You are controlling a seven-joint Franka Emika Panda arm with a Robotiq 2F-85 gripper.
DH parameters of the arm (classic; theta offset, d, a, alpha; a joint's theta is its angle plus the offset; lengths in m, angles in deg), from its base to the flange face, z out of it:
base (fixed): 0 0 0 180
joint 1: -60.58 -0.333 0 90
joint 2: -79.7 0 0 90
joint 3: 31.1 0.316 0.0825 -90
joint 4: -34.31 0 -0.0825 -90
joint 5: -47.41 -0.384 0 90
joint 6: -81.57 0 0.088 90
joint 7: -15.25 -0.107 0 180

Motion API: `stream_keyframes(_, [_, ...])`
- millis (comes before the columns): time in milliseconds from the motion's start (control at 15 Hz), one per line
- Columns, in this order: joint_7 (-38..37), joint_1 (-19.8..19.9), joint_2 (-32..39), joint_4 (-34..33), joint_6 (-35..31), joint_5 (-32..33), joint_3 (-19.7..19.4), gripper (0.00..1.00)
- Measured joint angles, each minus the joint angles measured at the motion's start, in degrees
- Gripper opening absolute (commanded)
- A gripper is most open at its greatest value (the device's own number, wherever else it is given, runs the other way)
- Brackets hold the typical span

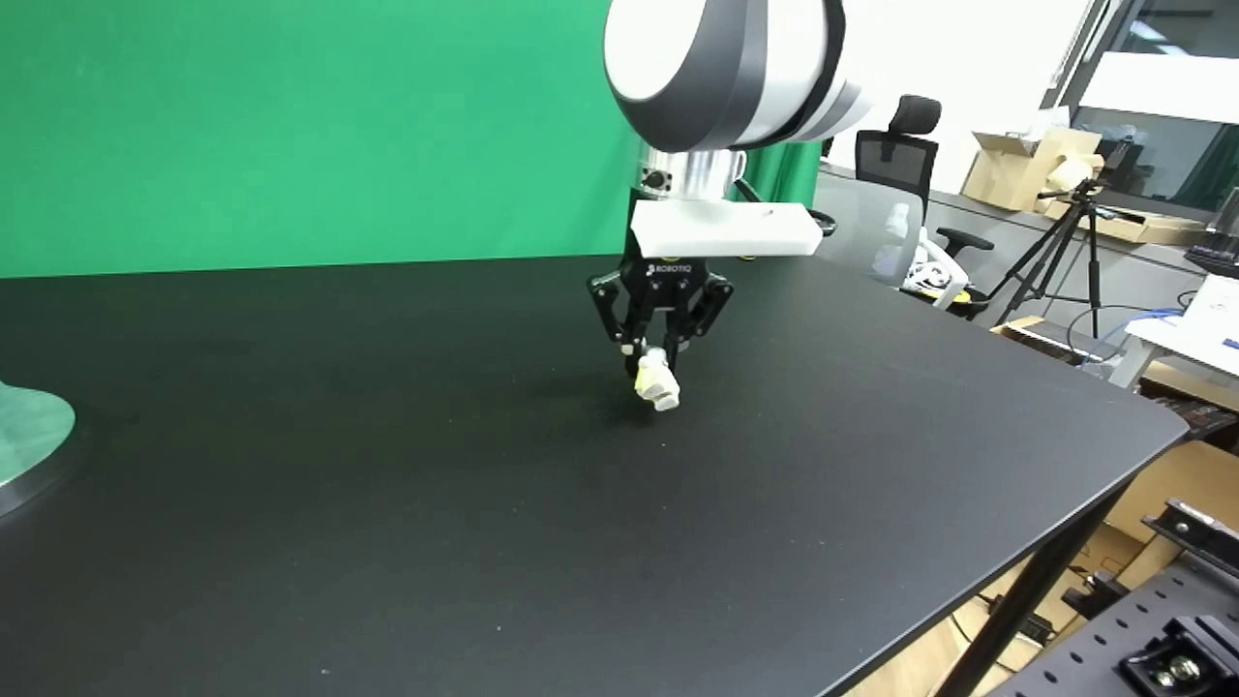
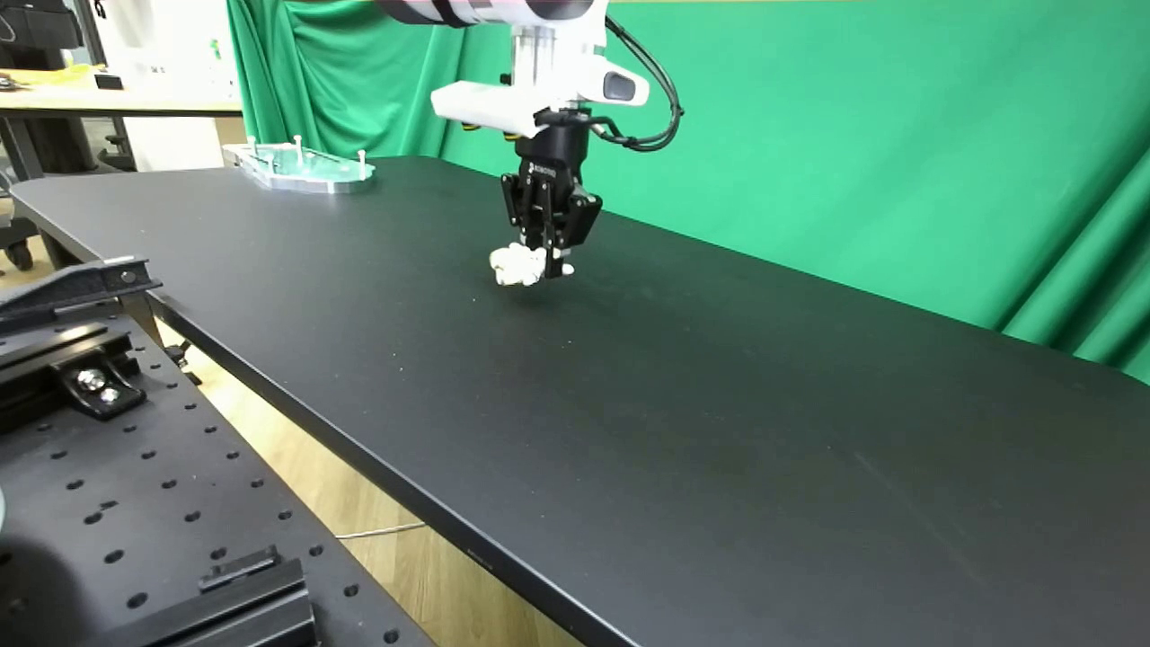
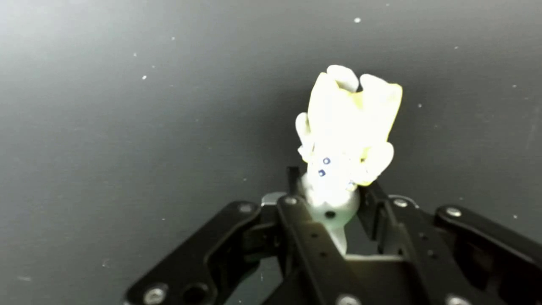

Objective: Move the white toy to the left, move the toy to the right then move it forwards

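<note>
The white toy (image 1: 657,380) is a small cream-white figurine with yellowish edges. My gripper (image 1: 650,360) points down and is shut on one end of it. In an exterior view the toy (image 2: 517,265) sticks out sideways from the fingers of my gripper (image 2: 552,259), a little above the black table, with a shadow below. In the wrist view the toy (image 3: 349,123) lies between the fingertips of my gripper (image 3: 332,182). Its rounded, narrow-tipped end is between the fingers, and its wider end points away. Part of the held end is hidden by a finger.
The toy is over the black table (image 1: 407,523). A pale green disc (image 1: 34,431) stands at the left edge of an exterior view. A clear greenish tray with upright pegs (image 2: 305,171) stands at the table's far end. A dark perforated plate (image 2: 135,485) lies beyond the table edge.
</note>
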Motion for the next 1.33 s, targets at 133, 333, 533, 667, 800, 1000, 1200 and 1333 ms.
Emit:
stream_keyframes(133, [0.1, -0.9, 0.1, -0.9, 1.1, 0.0, 1.0, 0.10])
stream_keyframes(333, [0.5, -1.9, 0.7, -2.3, 2.9, 0.0, 2.7, 0.10])
stream_keyframes(533, [0.8, -2.7, 1.6, -3.6, 4.6, 0.0, 4.0, 0.62])
stream_keyframes(667, [0.8, -3.2, 2.4, -4.4, 5.4, 0.0, 4.2, 0.75])
stream_keyframes(800, [0.8, -3.7, 3.0, -5.0, 6.0, 0.2, 4.2, 0.87])
stream_keyframes(1000, [0.8, -4.7, 3.3, -5.6, 6.2, 0.7, 3.8, 1.00])
stream_keyframes(1200, [0.6, -6.3, 3.1, -6.3, 6.1, 3.0, 2.5, 1.00])
stream_keyframes(1333, [0.1, -7.6, 2.4, -6.5, 6.1, 5.1, 1.4, 1.00])
